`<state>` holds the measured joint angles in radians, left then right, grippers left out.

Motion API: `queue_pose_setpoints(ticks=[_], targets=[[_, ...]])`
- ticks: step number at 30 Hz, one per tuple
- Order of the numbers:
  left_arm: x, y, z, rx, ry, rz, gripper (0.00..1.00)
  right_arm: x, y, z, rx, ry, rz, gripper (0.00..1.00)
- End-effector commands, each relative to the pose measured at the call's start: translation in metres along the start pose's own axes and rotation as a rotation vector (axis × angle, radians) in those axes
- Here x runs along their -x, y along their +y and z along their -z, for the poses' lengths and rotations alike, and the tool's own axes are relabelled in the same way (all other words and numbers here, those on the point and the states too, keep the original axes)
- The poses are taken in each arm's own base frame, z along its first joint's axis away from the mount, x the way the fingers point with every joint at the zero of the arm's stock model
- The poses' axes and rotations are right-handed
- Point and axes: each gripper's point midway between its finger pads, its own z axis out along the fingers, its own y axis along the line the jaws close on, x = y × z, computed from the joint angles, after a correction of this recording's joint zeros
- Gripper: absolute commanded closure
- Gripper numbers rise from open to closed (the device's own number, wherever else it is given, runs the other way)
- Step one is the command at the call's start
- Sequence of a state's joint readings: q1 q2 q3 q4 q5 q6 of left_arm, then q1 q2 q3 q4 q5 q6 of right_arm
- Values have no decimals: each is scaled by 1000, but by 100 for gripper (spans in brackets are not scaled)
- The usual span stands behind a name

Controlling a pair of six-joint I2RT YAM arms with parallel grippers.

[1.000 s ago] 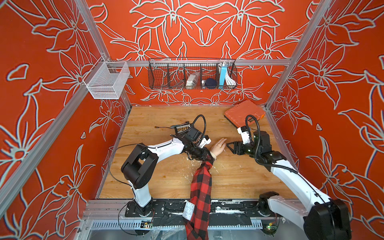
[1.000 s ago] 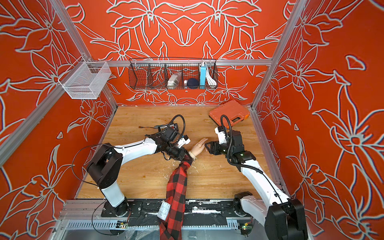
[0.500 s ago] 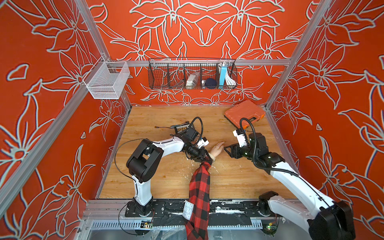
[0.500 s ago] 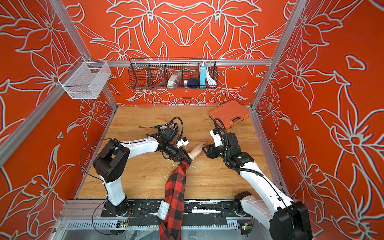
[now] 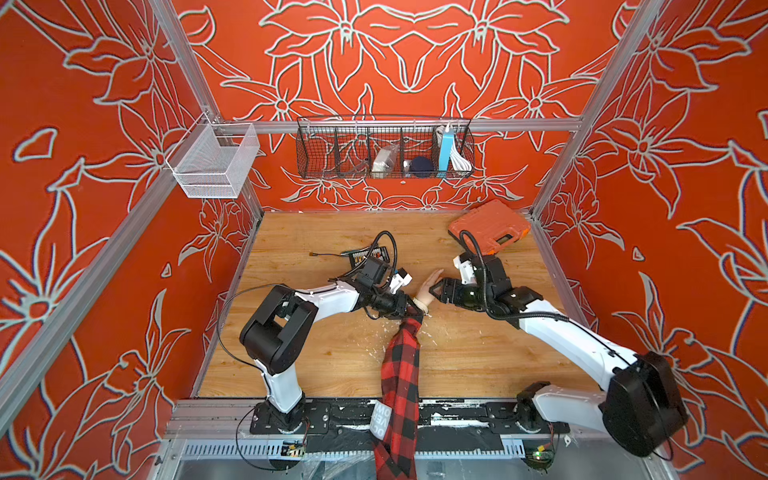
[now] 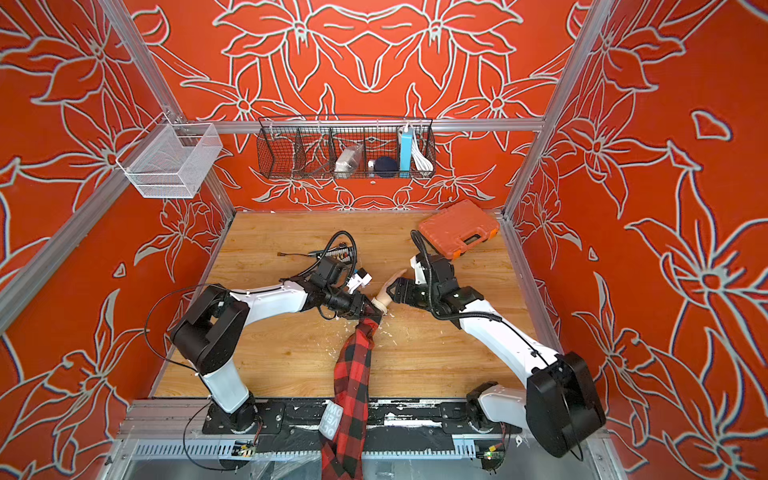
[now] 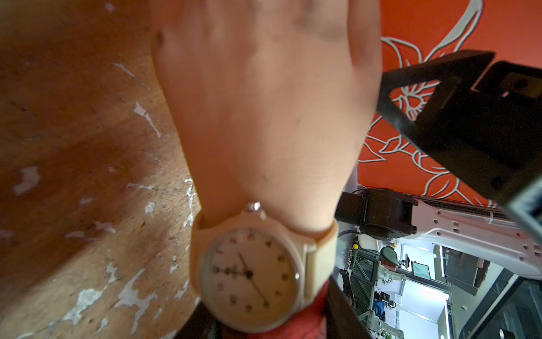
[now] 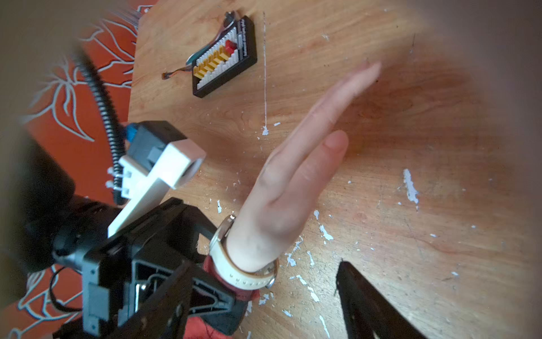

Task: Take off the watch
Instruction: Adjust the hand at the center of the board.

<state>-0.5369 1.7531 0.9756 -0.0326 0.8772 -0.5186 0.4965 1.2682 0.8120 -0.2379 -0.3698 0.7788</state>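
Left gripper (image 5: 409,307) clamped on plaid sleeve (image 5: 401,365), near side of watch (image 7: 249,276). Right gripper (image 5: 434,289) jaws apart beside hand (image 5: 427,286). I'd steer it onto strap buckle (image 8: 271,280), slowly.

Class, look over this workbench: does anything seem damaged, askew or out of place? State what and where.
The wooden tabletop is damaged: pale chips and flakes mark its finish around the hand. The orange case in the far right corner lies askew to the table edges.

Left gripper (image 8: 221,305) clamps the red sleeve (image 8: 209,267) beside watch (image 8: 234,271).
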Motion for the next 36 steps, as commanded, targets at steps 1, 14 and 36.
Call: queue_pose_setpoints(ticks=[1,14,36], targets=[[21,-39,13,-76,-90,-120,69,10,0,-12,-41,-37,-156,20],[12,-49,6,-53,-99,-174,69,21,15,-47,-44,-63,-216,41],[21,-49,102,369,-380,-328,31,24,-28,-11,-523,132,258,81]])
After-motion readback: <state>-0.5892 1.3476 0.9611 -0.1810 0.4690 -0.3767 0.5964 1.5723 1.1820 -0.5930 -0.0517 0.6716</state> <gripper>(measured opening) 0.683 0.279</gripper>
